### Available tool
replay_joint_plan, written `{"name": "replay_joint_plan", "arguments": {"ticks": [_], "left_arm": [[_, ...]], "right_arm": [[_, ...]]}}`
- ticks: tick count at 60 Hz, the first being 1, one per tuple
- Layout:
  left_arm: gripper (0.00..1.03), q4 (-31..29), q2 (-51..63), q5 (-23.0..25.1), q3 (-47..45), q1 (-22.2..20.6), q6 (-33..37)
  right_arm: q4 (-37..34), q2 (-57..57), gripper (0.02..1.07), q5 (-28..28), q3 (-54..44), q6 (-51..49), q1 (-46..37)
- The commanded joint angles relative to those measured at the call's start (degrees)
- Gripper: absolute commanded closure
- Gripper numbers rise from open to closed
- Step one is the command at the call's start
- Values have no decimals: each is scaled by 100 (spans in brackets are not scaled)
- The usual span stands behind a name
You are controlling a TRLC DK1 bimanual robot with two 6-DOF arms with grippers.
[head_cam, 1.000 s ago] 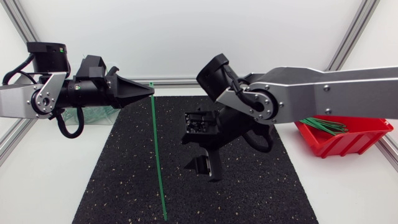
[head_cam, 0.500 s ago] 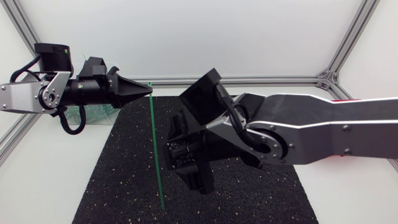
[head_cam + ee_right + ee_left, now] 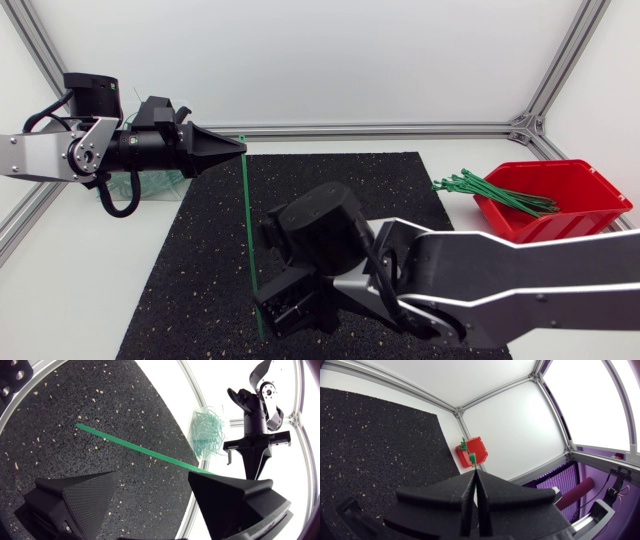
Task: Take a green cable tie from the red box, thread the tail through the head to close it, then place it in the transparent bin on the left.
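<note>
Tie [image 3: 250,240] long axis runs 12→6 in head view, over the mat [image 3: 400,200]. Head end is at 12, pinched in L fingers [image 3: 475,485], which are closed tight on it. The green head pokes just past the tips. L arm comes in from 9, wrist about level, pointing to 3. Tail end is free at 6, low over the mat; can't tell if it touches.

R fingers [image 3: 285,308] sit by the tail end, just on its 3 side. R wrist view shows them spread wide, holding nothing. The tie crosses ahead of the tips on a diagonal, not yet between them. R arm enters from 3-4, reaches past mid, wrist tipped down toward the mat.

Key rel: tail is nearest R, head is w/ L. Judged step: R grabs the tail so it can be bent round to the head. Next move prob needs R to shift toward 9 and lower so the strap lies across the gap, then close. Risk: thin strap flexes and slips out, or a sideways nudge twists the head in L's grip.

Red box [image 3: 575,215] w/ spare ties is at 3 on the bench [image 3: 60,300], well apart. Bin [image 3: 160,183] is at 9-10 behind L arm, w/ green ties in it. Progress: tie picked, not yet threaded.
</note>
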Motion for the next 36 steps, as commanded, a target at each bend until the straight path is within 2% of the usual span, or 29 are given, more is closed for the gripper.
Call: {"name": "replay_joint_plan", "arguments": {"ticks": [1,17,24,36], "left_arm": [[100,-47,105,110,148,22,-134],[100,-109,105,110,130,31,-117],[100,-118,105,110,113,22,-91],[100,-118,113,127,104,48,-73]], "right_arm": [[231,-149,7,130,-197,-356,95],[811,-149,7,156,-645,-919,350],[1751,106,7,139,-979,-1507,341],[2850,555,6,112,-1322,-2044,385]]}}
